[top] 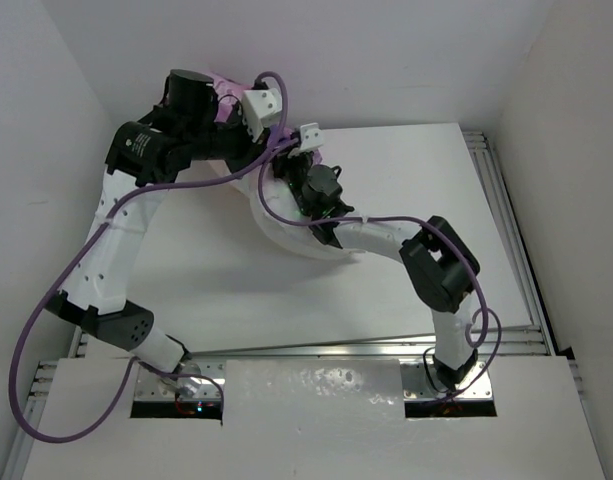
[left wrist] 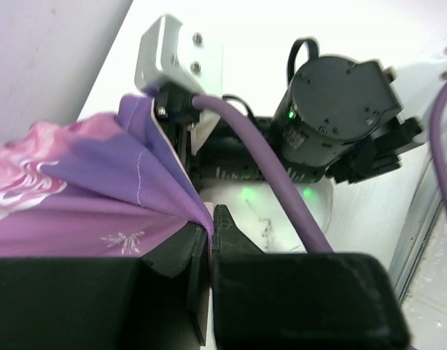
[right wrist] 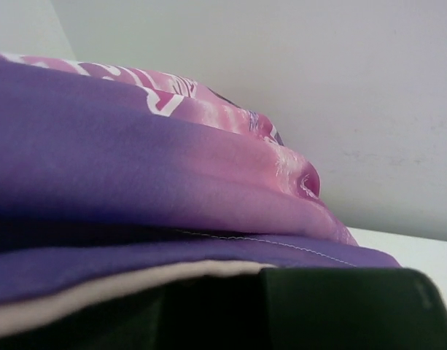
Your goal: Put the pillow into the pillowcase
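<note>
Left gripper (left wrist: 208,232) was pinched tight on the purple hem of the pillowcase (left wrist: 70,175), the cloth running off to its left; right gripper (right wrist: 296,286) sat just beside it under that hem, cloth draped over its finger, grip impossible to tell; the pillow (top: 298,238) bulged white towards the near side of both wrists, seemingly only part inside the case.
</note>
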